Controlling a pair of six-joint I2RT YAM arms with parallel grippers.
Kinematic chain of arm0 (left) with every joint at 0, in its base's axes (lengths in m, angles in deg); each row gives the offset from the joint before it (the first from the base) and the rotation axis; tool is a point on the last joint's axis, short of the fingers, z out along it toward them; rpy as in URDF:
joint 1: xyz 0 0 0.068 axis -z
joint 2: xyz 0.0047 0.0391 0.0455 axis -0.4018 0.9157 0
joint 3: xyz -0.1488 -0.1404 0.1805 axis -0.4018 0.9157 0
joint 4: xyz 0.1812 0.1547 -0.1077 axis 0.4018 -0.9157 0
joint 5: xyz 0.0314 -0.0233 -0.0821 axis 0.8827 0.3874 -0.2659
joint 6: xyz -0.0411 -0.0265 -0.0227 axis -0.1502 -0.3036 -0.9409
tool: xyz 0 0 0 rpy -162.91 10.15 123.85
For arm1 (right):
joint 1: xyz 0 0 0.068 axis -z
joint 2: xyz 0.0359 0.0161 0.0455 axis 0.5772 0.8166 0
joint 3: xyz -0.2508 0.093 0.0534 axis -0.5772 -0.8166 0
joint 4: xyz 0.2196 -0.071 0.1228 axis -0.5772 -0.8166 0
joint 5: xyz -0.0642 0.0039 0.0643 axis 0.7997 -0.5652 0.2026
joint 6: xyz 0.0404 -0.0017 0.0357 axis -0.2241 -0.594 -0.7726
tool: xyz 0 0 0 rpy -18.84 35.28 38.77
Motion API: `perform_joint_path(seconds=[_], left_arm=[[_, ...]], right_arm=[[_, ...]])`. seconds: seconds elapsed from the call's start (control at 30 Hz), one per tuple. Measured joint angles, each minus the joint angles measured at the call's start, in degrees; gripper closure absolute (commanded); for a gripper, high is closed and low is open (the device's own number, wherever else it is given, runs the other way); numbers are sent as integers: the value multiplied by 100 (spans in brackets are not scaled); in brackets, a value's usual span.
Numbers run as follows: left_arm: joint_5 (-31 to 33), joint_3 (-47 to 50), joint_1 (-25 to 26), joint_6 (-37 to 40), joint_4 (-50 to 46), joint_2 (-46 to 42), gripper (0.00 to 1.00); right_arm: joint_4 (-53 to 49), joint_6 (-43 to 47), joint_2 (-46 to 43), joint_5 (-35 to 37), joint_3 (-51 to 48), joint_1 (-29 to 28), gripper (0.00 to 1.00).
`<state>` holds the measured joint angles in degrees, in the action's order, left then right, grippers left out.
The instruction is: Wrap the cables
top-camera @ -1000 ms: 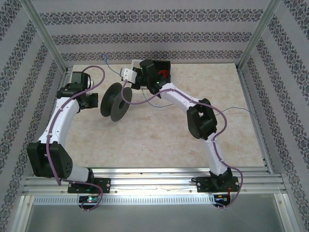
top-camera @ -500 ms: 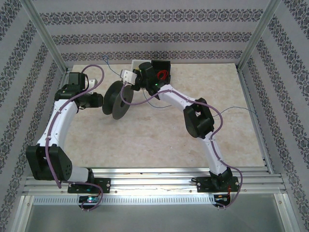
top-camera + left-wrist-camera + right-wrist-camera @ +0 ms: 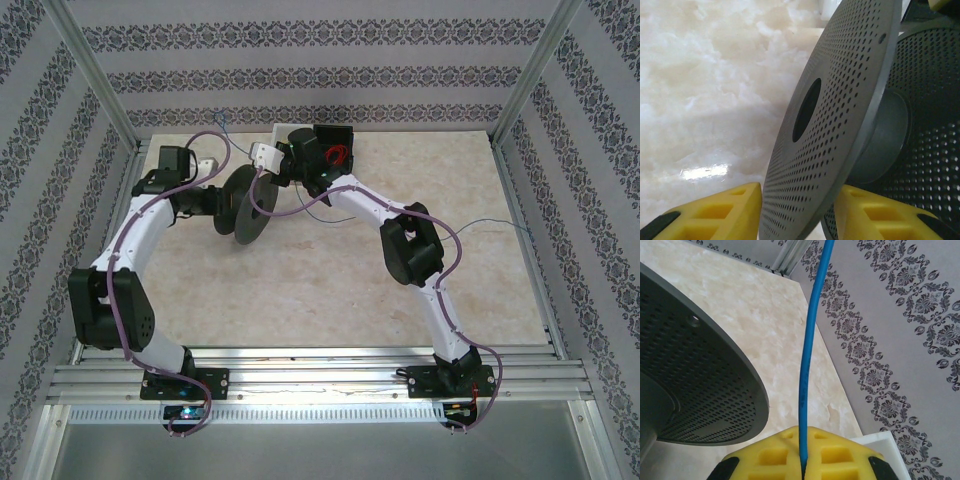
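Observation:
A black perforated spool (image 3: 245, 205) stands on edge at the back left of the table. My left gripper (image 3: 222, 200) is open, and its yellow fingers (image 3: 710, 215) straddle the rim of the spool's near flange (image 3: 840, 100), close on both sides. Just behind the spool, my right gripper (image 3: 262, 157) is shut on the thin blue cable (image 3: 807, 355), which runs straight up out of its yellow pads (image 3: 840, 455). More of the cable (image 3: 490, 225) trails over the table to the right. The spool's hub (image 3: 885, 135) looks bare.
A black box holding a red wire coil (image 3: 335, 150) sits at the back behind the right wrist, with a white block (image 3: 285, 130) beside it. Aluminium frame posts (image 3: 95, 75) and patterned walls close in the table. Purple arm cords (image 3: 205, 150) loop near the spool.
My left gripper has opened and swung right until its fingers straddle the spool's flange. The spool has shifted slightly back. The right gripper keeps its hold on the cable.

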<state>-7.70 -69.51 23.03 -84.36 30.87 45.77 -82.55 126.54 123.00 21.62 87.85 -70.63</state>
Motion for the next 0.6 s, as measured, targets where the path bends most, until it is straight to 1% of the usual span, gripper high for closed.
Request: perform_joint_path(seconds=[0.1,0.2,0.27,0.3,0.43,0.6], left_arm=[[103,-2,109,-22,31,61,71],[251,-37,219,-20,31,116,88],[431,-136,293,68,-20,155,97],[496,-168,321,-7,-48,181,100],[750,-295,358,26,-133,254,100],[1207,-439,361,181,-483,214,100]], right_arm=[[22,-26,0,0,0,-2,100],[68,-33,0,7,0,-2,100],[216,-33,0,94,2,15,100],[236,-33,-2,87,13,37,100],[332,-4,-2,177,2,44,100],[1220,442,2,332,-199,33,100]])
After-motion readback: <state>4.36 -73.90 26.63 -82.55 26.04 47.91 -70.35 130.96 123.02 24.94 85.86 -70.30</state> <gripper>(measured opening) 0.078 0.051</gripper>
